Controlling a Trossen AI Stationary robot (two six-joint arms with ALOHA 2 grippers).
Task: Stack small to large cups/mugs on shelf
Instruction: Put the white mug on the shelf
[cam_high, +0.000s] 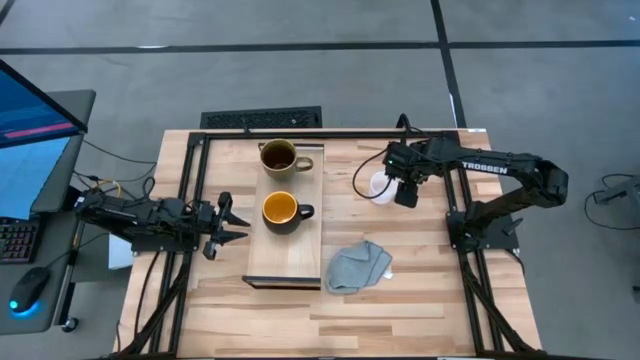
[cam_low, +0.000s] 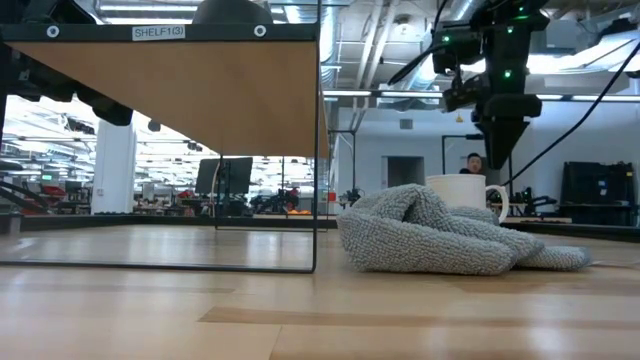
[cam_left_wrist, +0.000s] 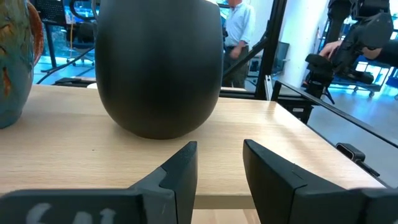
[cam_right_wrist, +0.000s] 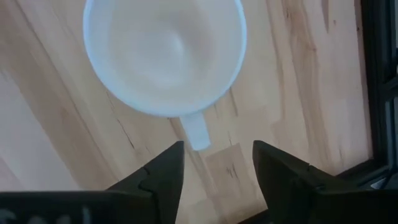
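The small white mug (cam_high: 382, 186) stands upright on the tabletop at the far right, behind the cloth in the low view (cam_low: 463, 192). My right gripper (cam_high: 405, 192) hangs open above it, fingers pointing down, beside its handle (cam_right_wrist: 196, 132); it touches nothing (cam_right_wrist: 217, 163). The brown-olive mug (cam_high: 278, 157) and the black mug with yellow inside (cam_high: 281, 210) stand on the pale wood shelf (cam_high: 285, 262). My left gripper (cam_high: 228, 222) is open and empty at the shelf's left side, level with the black mug (cam_left_wrist: 158, 62).
A crumpled grey cloth (cam_high: 358, 265) lies on the tabletop right of the shelf's near end, in front of the white mug (cam_low: 440, 235). The shelf stands raised on a thin black frame (cam_low: 316, 150). A person stands in the room behind (cam_left_wrist: 236, 25).
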